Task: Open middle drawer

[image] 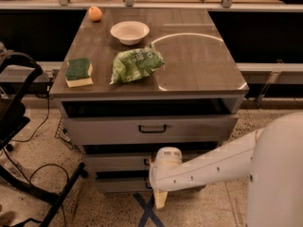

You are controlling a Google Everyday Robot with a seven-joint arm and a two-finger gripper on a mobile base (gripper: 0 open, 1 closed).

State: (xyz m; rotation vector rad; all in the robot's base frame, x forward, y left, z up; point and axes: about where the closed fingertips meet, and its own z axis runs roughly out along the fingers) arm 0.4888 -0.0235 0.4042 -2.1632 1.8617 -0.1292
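Observation:
The grey cabinet (147,86) has three drawers. The middle drawer (116,162) is the shallow grey front under the taller top drawer (109,129), and it looks closed. Its black handle is hidden behind my gripper (160,195), which hangs right in front of the drawer's centre and reaches down past the lowest drawer (118,183). My white arm (222,157) comes in from the lower right. The top drawer's black handle (152,128) shows plainly.
On the cabinet top lie a green-and-yellow sponge (79,72), a green bag (136,64), a white bowl (129,32) and an orange (95,13). A black frame (19,126) with cables stands at the left. Blue tape (147,213) crosses the floor in front.

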